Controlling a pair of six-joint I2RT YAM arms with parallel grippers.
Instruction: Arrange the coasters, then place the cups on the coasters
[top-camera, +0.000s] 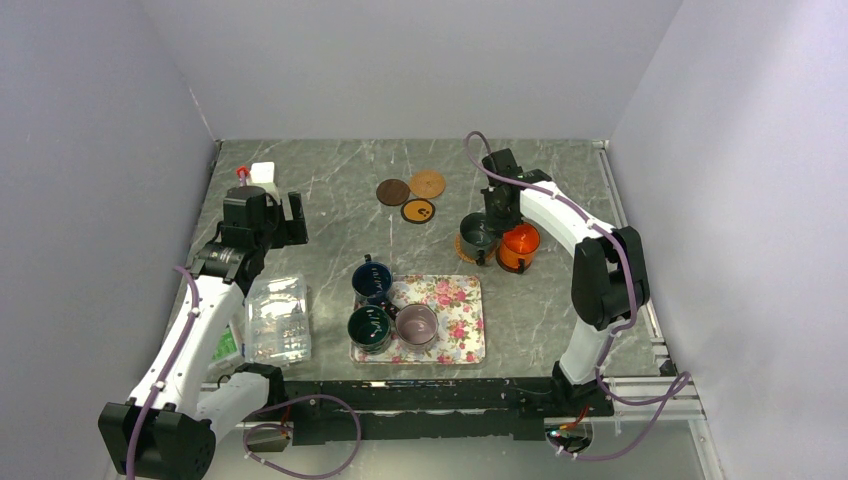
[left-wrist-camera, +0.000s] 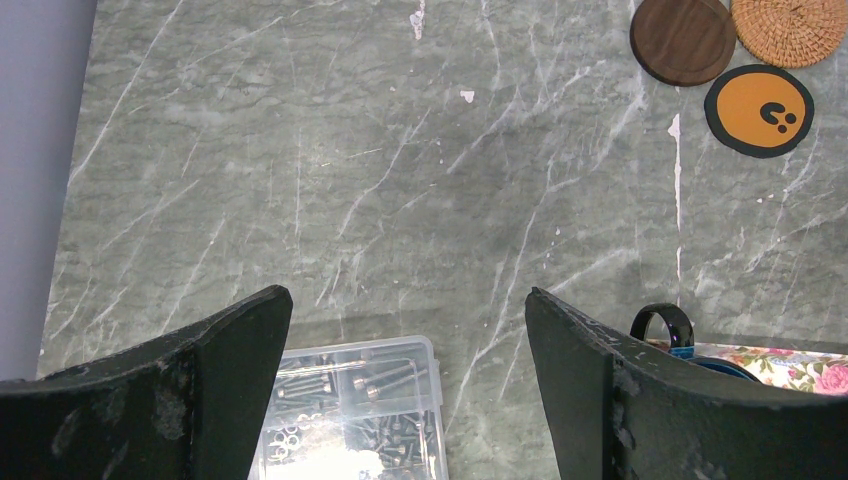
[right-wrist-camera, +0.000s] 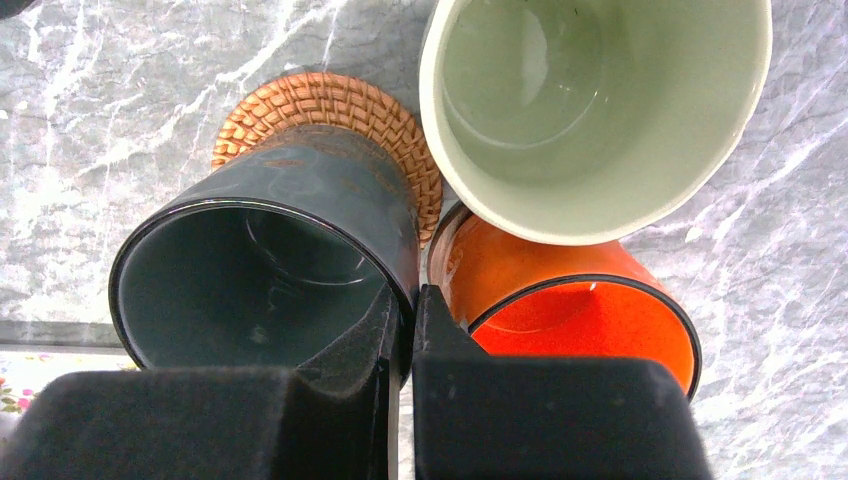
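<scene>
Your right pincer is shut tight on the rim of the dark green cup, which stands straight below it on the woven coaster, right of middle from above, while your left pincer hangs wide open, well apart.

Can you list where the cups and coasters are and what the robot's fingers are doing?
Cups at floral tray: navy cup, green cup, mauve cup
Cups by right arm: dark cup on woven coaster, orange cup, cream cup
Bare coasters: brown coaster, tan coaster, black-orange coaster
Left fingers: open, empty
Right fingers: shut on dark cup's rim
</scene>
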